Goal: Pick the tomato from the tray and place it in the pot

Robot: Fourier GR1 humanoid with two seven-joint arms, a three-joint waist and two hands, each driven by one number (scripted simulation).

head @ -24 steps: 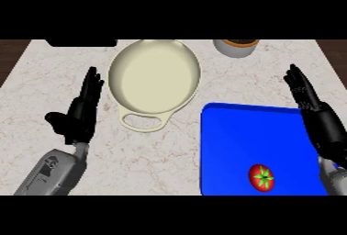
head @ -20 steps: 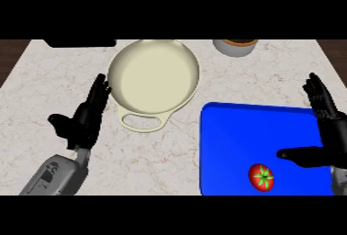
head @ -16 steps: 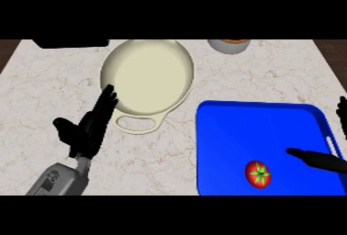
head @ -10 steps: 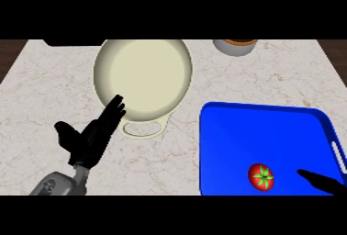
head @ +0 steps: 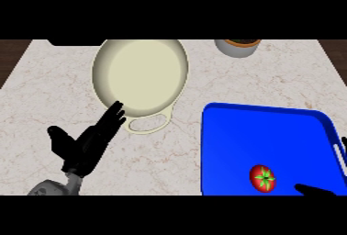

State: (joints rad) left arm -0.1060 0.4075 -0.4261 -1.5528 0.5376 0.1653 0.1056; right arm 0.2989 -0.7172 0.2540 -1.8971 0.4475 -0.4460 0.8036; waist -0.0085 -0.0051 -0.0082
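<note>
pale veined marble counter [head: 41, 92] under everything. blue tray [head: 271, 133] flat on it, directly ahead of the right hand [head: 315, 189] and well to the right of the left hand [head: 85, 147]. cream oval pot [head: 139, 73] just ahead of the left hand, loop handle toward the robot, apart from the tray. left hand low over the counter, spread, fingers straight and slanting toward the pot, tips level with its near rim; touching or not, cannot tell. small grey bowl [head: 237, 46] with something brown inside, far ahead of the right hand at the counter's back edge. tomato [head: 263, 178], red with a green star, lying in the tray's near part, just left of the right hand's thumb, apart from it. right hand mostly cut off at the lower right corner: thumb over the tray's near edge, sliver of finger up the right edge, spread wide, gripping nothing.
</note>
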